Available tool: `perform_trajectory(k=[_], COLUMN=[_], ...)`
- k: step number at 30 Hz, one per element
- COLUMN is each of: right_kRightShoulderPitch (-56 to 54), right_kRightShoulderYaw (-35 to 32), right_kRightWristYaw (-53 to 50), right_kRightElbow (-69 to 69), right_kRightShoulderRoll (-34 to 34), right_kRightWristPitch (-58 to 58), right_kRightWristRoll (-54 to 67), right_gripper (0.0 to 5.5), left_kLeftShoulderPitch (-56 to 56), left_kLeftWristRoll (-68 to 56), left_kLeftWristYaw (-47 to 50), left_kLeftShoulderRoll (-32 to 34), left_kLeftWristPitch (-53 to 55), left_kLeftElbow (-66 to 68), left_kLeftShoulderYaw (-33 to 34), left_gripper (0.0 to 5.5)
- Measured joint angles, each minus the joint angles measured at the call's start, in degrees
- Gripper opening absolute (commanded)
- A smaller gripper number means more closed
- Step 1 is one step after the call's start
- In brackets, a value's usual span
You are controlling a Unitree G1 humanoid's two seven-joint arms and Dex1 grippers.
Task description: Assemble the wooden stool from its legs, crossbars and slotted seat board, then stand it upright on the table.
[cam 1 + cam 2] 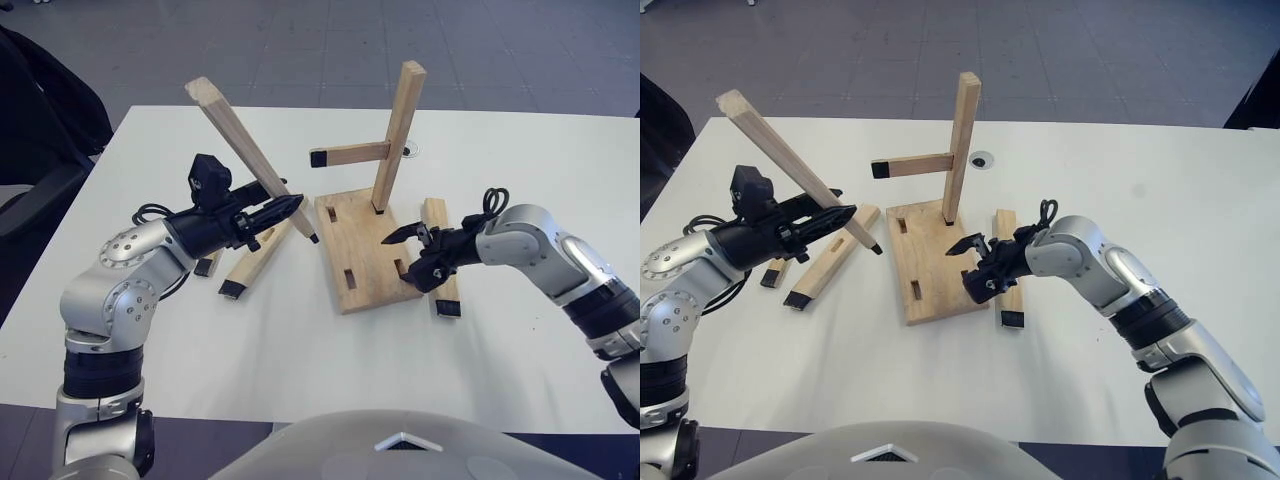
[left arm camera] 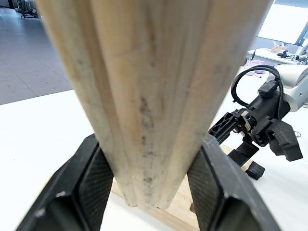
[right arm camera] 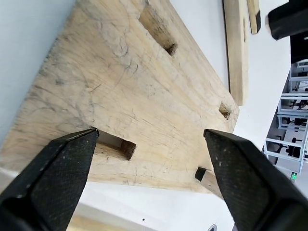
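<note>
The seat board [image 1: 362,250] lies flat on the surface [image 1: 520,150], with an upright leg [image 1: 396,130] seated in one slot. My left pincer [image 1: 285,208] clamps a second leg [image 1: 235,125], tilted, beside the board. My right pincer [image 1: 402,258] hangs open over the board's edge. If the second leg enters its slot askew, it could jam, shove the board and topple the upright leg.

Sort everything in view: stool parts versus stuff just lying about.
Job: seat board; upright leg with crossbar; held leg in left gripper; left loose leg; right loose leg; short wooden piece.
Lying about: round table fitting; dark object beside table.
</note>
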Motion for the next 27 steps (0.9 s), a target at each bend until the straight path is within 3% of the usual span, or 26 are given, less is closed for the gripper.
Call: perform_trajectory(k=[5, 14, 27], right_kRightShoulderPitch=[1.07, -0.58, -2.31], right_kRightShoulderYaw=[-0.52, -0.69, -0.8], right_kRightWristYaw=[-0.63, -9.66, -12.75], right_kRightElbow=[1.36, 8.2, 11.51], right_kRightShoulderRoll=[-2.61, -4.96, -4.9], right_kRightWristPitch=[-8.23, -26.54, -29.9], right_kRightWristRoll=[0.03, -7.43, -9.86], right_gripper=[4.04, 4.04, 4.04], left_kLeftShoulderPitch=[2.09, 0.01, -7.36], left_kLeftWristRoll=[2.99, 12.49, 11.38], left_kLeftWristYaw=[-3.11, -10.71, -15.63], left_kLeftShoulderRoll=[-3.11, -10.92, -15.38], left_kLeftWristPitch=[-5.92, -25.61, -28.95], left_kLeftElbow=[3.13, 20.99, 29.14], left_kLeftShoulderYaw=[-1.68, -4.7, -3.96], left_gripper=[2.08, 2.08, 2.08])
